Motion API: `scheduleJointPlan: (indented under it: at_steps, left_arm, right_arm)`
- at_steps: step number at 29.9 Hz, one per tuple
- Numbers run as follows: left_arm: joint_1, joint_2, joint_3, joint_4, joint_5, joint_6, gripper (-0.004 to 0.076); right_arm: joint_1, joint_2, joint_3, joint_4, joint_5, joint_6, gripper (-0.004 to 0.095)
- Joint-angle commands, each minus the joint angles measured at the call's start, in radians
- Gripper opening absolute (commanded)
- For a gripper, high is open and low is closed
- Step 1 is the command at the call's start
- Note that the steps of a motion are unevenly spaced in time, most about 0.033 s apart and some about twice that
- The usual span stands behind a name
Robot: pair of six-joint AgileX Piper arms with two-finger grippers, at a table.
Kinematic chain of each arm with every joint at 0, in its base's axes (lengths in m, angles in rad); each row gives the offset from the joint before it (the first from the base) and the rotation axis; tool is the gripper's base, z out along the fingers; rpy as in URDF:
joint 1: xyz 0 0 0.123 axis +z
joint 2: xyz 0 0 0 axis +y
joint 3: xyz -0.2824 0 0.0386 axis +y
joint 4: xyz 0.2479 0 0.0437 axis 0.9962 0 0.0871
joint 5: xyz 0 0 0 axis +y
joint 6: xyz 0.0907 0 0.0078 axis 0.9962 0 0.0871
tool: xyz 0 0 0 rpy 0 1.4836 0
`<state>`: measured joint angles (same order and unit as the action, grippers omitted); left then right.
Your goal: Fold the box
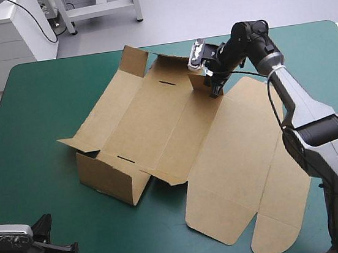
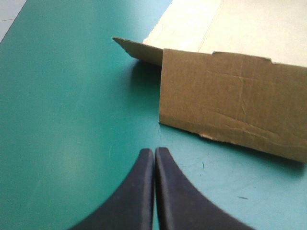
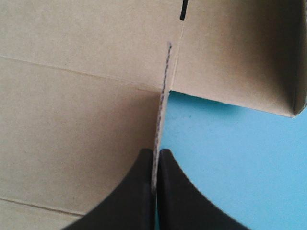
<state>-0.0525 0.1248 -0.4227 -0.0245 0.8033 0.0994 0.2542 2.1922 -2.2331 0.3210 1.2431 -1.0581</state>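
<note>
On your teal-green table (image 1: pixel 35 93) the right gripper (image 3: pixel 155 153) clamps a far flap (image 1: pixel 198 81) of the box (image 1: pixel 156 119) upright for tucking; the left gripper (image 2: pixel 154 152) sits clenched, empty.

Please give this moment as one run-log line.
box: near wall raised, lid flat | right gripper: jaws shut on box flap | left gripper: jaws shut, empty

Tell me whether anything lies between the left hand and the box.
Nothing visible does. Only bare teal-green cover lies between the shut left hand and the raised wall of the box. The right hand is shut on the box at its far side.
</note>
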Motion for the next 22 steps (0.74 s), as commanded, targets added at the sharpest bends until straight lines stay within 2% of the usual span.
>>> scheduleJointPlan:
  at_steps: [1,16,22]
  left_arm:
    - [0.000,0.017,-0.022,-0.013,-0.073,-0.005,-0.0008]
    - [0.000,0.017,-0.022,-0.013,-0.073,-0.005,-0.0008]
    - [0.000,0.017,-0.022,-0.013,-0.073,-0.005,-0.0008]
  right_arm:
    - [0.016,-0.065,-0.035,0.033,0.002,-0.065,-0.0022]
    - [0.156,-0.071,-0.035,0.057,0.002,-0.180,-0.0021]
    - [0.201,-0.071,-0.035,-0.046,0.002,-0.180,-0.0021]
